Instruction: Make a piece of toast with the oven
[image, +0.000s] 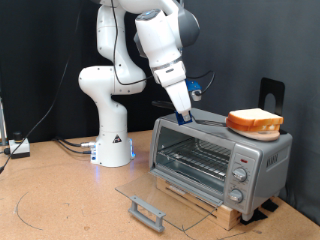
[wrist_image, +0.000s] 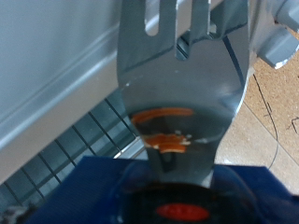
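Note:
The silver oven (image: 262, 158) stands at the exterior view's right with its glass door (image: 150, 193) folded down flat and the wire rack (image: 195, 160) bare inside. My gripper (image: 183, 114) hangs at the oven's top front corner, on the exterior view's left side of it. It is shut on a black-handled tool (wrist_image: 182, 103) with a flat silver forked blade. In the wrist view that blade points past the oven's body (wrist_image: 56, 84) and rack (wrist_image: 65, 154); my blue fingers show at the bottom there. The piece of toast is on top of the oven.
A thick bread slice on a pale dish (image: 255, 122) sits on the oven's roof. Two knobs (image: 240, 176) line the side panel. The oven rests on a wooden board (image: 205, 203). The robot's white base (image: 110, 140) and cables (image: 20, 148) lie at the left.

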